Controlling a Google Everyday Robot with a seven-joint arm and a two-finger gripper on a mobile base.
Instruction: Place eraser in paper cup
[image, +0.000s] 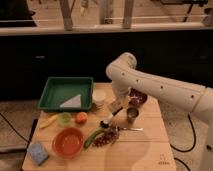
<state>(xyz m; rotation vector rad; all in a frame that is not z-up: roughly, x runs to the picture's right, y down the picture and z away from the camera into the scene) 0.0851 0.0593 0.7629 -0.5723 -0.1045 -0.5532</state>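
Pale wood makes up the table (150, 150), and its near right corner is bare. At the near left lie a light-blue sponge (37, 152) and an orange bowl (68, 142), with a green vegetable (92, 138) and a brown heap of scraps (105, 140) just right of them.

A little farther back, a spoon (106, 122) and a small dark metal cup (132, 115) sit near the middle. A small green cup (64, 119), an orange fruit (81, 117) and a banana (47, 122) line up toward the left edge.

Behind the spoon, the gripper (116, 107) points down with its fingers drawn together on the eraser (115, 105), a tan block at its tip. The eraser is just right of the paper cup (99, 96) and slightly nearer than it, outside the cup. Whether the two touch cannot be told.

The space here is tight. The metal cup is close on the gripper's right, a dark red bowl (138, 97) sits behind that, and the green tray (50, 85) stands directly left of the paper cup. The white arm (160, 90) reaches in from the right over the far edge.
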